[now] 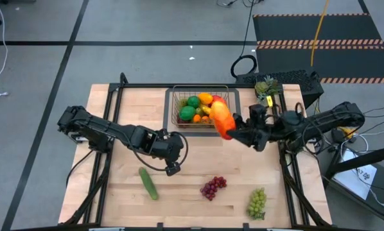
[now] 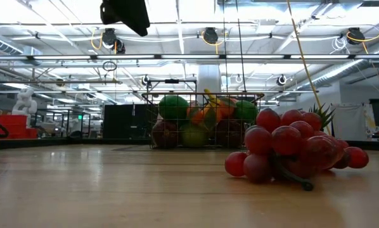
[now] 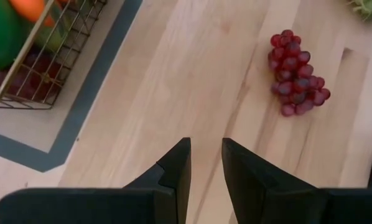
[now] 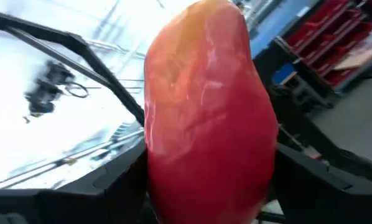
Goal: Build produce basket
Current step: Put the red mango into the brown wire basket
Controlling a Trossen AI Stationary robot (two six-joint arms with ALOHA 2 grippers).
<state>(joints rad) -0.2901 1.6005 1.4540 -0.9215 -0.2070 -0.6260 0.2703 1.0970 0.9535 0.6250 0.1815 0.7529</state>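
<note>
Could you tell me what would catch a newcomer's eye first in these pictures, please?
First, the big red-orange mango clamped in the right gripper, held just beside the basket's right edge. Next, the basket itself at the table's far middle, piled with green, orange and yellow produce. Then the purple grapes, cucumber and green grapes lying on the near table, with the left gripper empty above the wood.

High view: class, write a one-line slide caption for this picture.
Right gripper holds a mango by the basket; cucumber and grapes wait on the table.
</note>
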